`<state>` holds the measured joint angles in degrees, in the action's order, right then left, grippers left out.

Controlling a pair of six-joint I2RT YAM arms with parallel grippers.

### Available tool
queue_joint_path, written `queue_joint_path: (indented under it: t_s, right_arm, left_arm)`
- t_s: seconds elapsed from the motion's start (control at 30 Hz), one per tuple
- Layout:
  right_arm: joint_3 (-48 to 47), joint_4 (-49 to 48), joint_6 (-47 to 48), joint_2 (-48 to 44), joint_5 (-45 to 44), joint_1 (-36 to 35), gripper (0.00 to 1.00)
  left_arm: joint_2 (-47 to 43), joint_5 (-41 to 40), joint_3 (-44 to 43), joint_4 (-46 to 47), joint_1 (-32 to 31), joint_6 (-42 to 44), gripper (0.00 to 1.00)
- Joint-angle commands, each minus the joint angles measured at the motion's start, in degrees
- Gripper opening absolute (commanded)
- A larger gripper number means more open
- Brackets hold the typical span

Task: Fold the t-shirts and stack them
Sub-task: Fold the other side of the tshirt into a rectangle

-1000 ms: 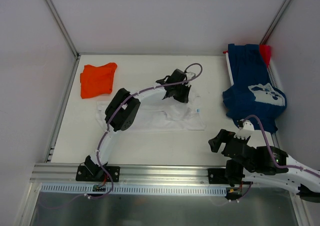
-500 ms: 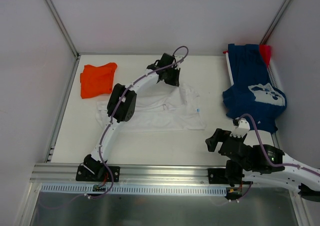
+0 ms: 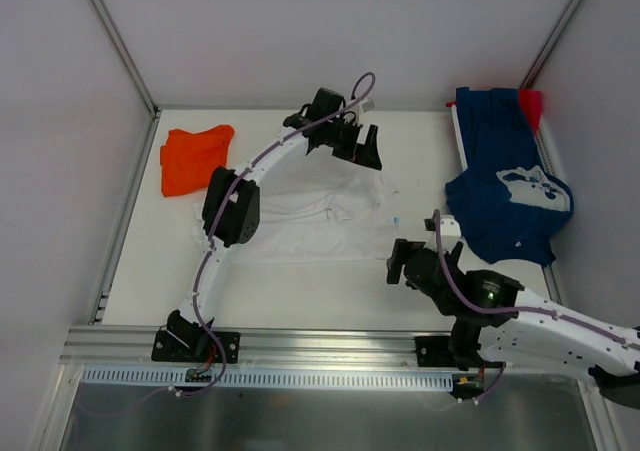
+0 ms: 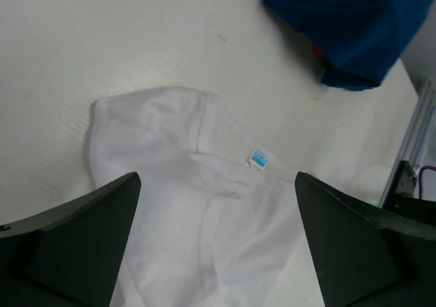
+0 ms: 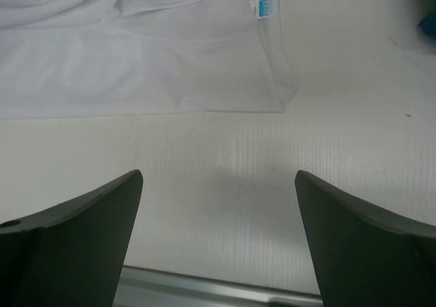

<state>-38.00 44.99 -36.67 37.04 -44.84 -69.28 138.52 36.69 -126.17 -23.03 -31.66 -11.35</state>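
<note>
At the far left of the white surface (image 3: pixel 290 286) the orange t-shirt (image 3: pixel 195 159) lies folded into a rough rectangle near the back corner, apart from everything else. Just right of it, in the middle, the white t-shirt (image 3: pixel 320 216) is spread out mostly flat, its collar end wrinkled and a small blue label (image 4: pixel 258 158) showing at the neck. The left arm reaches across this shirt, and the left claw (image 3: pixel 363 149) hangs over its far right corner; its wrist view shows the fingers spread wide with nothing between them, the collar and label lying below the gap. Nearer the front edge, the right claw (image 3: pixel 400 264) sits just off the white shirt's near right corner, also spread wide and holding nothing, with bare surface under it and the shirt's hem just ahead. Farther right, the navy blue t-shirt (image 3: pixel 505 186) with white print lies crumpled along the right edge of the surface. At its back end, in the far right corner, a bit of the small red t-shirt (image 3: pixel 531 105) peeks out, touching the navy cloth.
</note>
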Motion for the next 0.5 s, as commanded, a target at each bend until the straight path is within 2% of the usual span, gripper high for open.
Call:
queue_joint_path:
  t_s: [0.0,0.03,0.13,0.23,0.33,0.47]
  right_arm:
    - [-2.7,-15.3,12.1,6.4,14.5,9.6,0.99]
    - [-2.4,-20.2,13.4,9.6,20.3,14.6,1.0]
    - [-3.2,-27.1,17.5,15.1,26.5,24.0,0.99]
    - [-4.2,-34.8,19.7,22.9,35.6,31.5,0.99]
    - [-5.9,-41.0,21.5,31.5,41.8,36.2,0.99]
    - [-9.8,-44.6,24.2,42.0,47.1,39.4,1.0]
  left_arm:
    - [-10.9,5.1,-4.2,2.0,3.5,-0.9,0.99]
    - [-11.4,5.2,-4.4,2.0,4.4,-2.8,0.99]
    - [-14.9,1.4,-2.2,2.0,7.6,-5.2,0.99]
    - [-21.3,-6.1,5.2,2.1,9.0,-3.9,0.99]
    - [-27.9,-11.8,13.5,2.2,9.0,-1.7,0.99]
    - [-37.0,-14.6,26.3,4.9,9.1,-3.4,0.99]
